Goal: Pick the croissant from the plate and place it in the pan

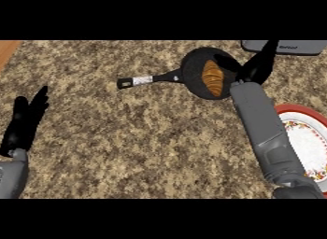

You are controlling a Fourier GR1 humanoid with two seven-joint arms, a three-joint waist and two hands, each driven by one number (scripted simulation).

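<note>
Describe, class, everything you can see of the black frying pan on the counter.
The round black frying pan sits flat on the speckled stone counter, near its far edge. Its black handle, banded pale near the tip, points left. A golden-brown croissant lies inside it. The right robot hand hovers at its right rim; whether they touch is unclear.

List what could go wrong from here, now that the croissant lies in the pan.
1. The right robot hand is right at the pan rim beside the croissant; pulling back carelessly could nudge the pan or drag the croissant out.
2. The right forearm crosses over the plate edge, so a low retreat might clip the plate.
3. A grey appliance sits just behind the hand; lifting backward could bump it.
</note>
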